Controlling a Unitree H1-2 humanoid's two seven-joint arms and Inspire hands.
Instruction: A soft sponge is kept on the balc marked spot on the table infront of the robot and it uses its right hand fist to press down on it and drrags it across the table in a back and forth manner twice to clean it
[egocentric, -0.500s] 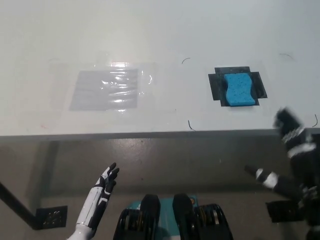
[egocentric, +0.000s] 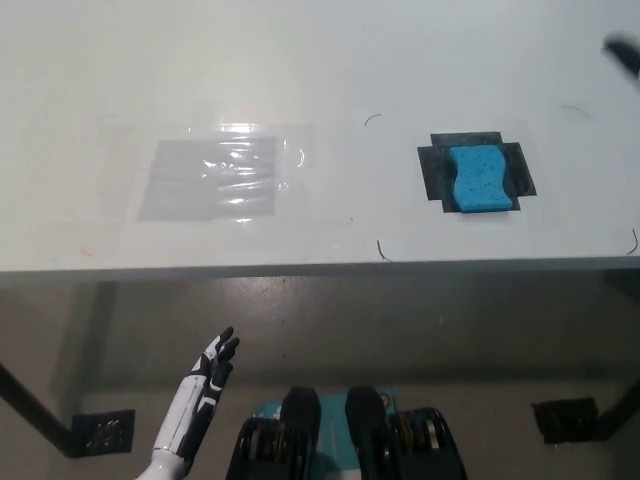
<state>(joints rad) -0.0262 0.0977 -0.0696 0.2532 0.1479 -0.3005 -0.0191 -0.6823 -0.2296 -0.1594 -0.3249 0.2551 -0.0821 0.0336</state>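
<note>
A blue sponge (egocentric: 478, 179) lies on its black marked spot (egocentric: 434, 171), long axis running away from the robot; the right hand (egocentric: 624, 55), a dark blur at the surface's (egocentric: 300, 70) far right edge, grip unreadable, sits beyond and right of it; the left hand (egocentric: 215, 366) rests empty, fingers apart, below the surface.

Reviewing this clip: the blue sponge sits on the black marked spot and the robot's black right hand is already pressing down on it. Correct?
Not quite. The blue sponge does sit on the black marked spot, but nothing touches it; only a black blur shows at the head view's upper right edge.
</note>
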